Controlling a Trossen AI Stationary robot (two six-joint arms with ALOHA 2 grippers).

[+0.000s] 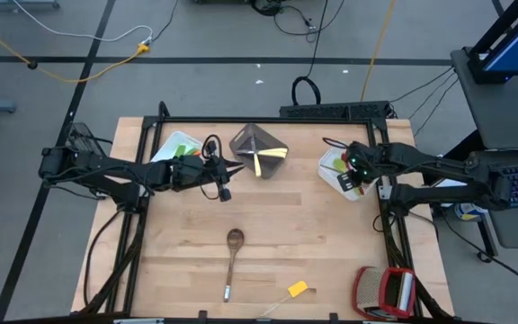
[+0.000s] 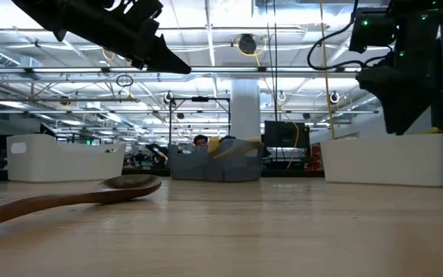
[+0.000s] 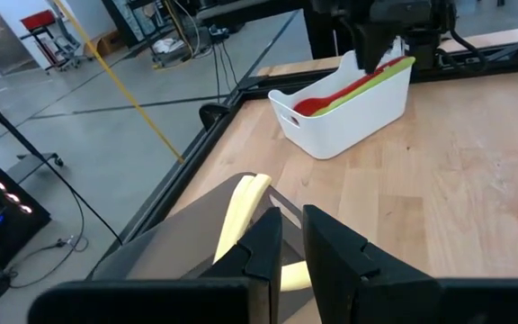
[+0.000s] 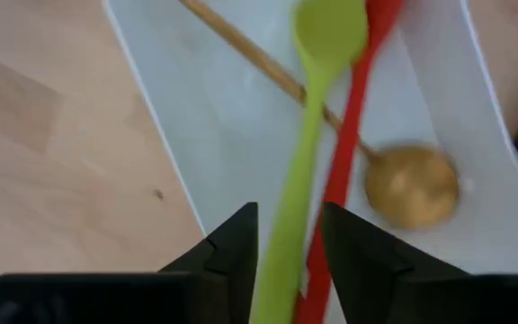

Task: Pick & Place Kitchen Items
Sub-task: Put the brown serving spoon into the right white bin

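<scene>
Bins: three on the wooden table (image 1: 313,225) — a white bin (image 1: 171,147) at the back on the left arm's side, a grey bin (image 1: 257,149) at the back middle, another white bin (image 1: 338,171) on the right arm's side.
Utensils in the right-side white bin: three counted in the right wrist view — a green spoon (image 4: 317,81), a red utensil (image 4: 353,126) just beside it, and a gold spoon (image 4: 403,184) lying under both.
Utensils in the left-side white bin: something green shows in it from above; I cannot count what lies there.
Grey bin contents: at least two pale yellowish pieces (image 3: 241,202); I cannot tell what they are.
Loose on the table: one brown wooden spoon (image 1: 233,256) near the middle front, bowl pointing to the back, and one small yellow piece (image 1: 297,289) beside it toward the right, well apart from every bin.
Front right corner: one bulky red-and-silver object (image 1: 385,292).
Left gripper (image 1: 226,171): arm stretched across the back, held above the table just beside the grey bin — fingers nearly pressed together, a thin slit between them, pinching nothing.
Right gripper (image 4: 288,236): poised over the right-side white bin, pointing down, fingers spread to either side of the green spoon's handle, not clamped on it.
Writing: none I can read.
</scene>
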